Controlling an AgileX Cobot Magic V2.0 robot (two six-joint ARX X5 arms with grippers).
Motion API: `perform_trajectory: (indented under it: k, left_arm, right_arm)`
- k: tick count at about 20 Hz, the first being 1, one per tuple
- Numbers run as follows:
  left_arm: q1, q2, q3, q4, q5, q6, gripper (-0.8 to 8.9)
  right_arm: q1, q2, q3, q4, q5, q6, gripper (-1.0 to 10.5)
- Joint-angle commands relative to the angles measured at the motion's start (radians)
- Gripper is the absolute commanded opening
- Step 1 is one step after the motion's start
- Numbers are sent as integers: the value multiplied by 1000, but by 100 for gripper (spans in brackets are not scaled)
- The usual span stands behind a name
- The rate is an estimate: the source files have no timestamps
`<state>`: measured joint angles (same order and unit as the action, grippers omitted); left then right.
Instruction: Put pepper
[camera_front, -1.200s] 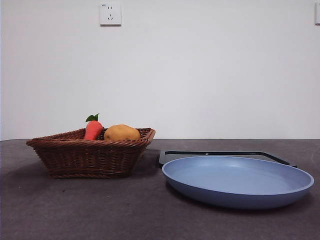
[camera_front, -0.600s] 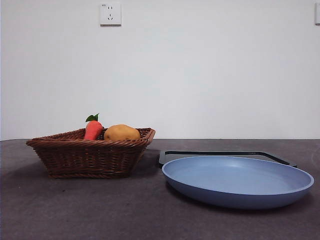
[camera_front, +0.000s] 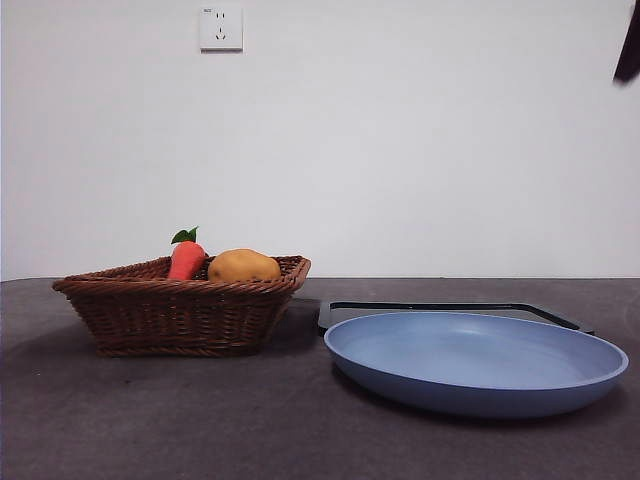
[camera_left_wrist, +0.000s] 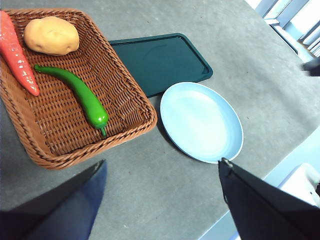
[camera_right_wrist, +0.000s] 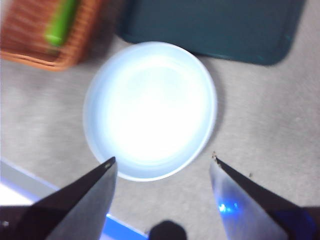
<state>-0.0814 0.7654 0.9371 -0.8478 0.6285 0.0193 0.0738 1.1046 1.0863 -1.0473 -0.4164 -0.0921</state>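
In the front view, a brown wicker basket (camera_front: 182, 303) is sitting on the grey worktop (camera_front: 200, 420), with an orange-red carrot (camera_front: 186, 258) and a tan potato (camera_front: 243, 266) showing above its rim. The pepper is lying too low inside to be seen from here. Beside the basket a blue plate (camera_front: 476, 362) is resting in front of a dark tray (camera_front: 440, 308), just touching or overlapping its near edge. A white wall socket (camera_front: 221, 28) is hanging on the wall above. A black arm tip (camera_front: 628, 45) is poking in at the top corner on the plate's side.

In the left wrist view, the left hand (camera_left_wrist: 162, 187) is hovering high above the worktop with its two jaws spread wide and nothing between them. The green pepper (camera_left_wrist: 75, 91) is lying on the basket's (camera_left_wrist: 127, 107) floor, alongside the carrot (camera_left_wrist: 16, 55) and near the potato (camera_left_wrist: 51, 35). The dark green tray (camera_left_wrist: 160, 60) is lying just beside the basket, and the pale blue plate (camera_left_wrist: 201, 122) is sitting next to both.

In the right wrist view, which is blurred, the right hand (camera_right_wrist: 164, 167) is hanging directly over the plate (camera_right_wrist: 150, 110), jaws wide apart and empty. The pepper (camera_right_wrist: 61, 22) is showing in the basket's (camera_right_wrist: 30, 40) corner, and the tray (camera_right_wrist: 215, 27) is lying beyond the plate.
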Motion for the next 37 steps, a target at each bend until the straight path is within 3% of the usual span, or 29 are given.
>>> perform_trajectory:
  k: [1,6,10,25,29,33,37]
  left_arm:
    - [-4,5,18,9,4,7,389]
    - [-4,5,18,9,4,8,389]
    - [-4,5,18,9,3,8,389]
    - [-4,5,18,8,2,7,389]
    - [-4,5,18,8,2,7,389]
    - [-4,5,18,8,0,7,389]
    - [-5,24,18,-1,-15,7,389]
  right_arm:
    - [13,105,17,27,5,5,325]
    - [37,329,17,107,18,5,324]
    - [63,463,17,185,105,-14,324]
    - [117,640,17,284,163,-22,279]
    - [117,665,17,285,161,-21,213]
    - [117,667,17,285,160,-21,16]
    - [116,667,17,273,157,2,3]
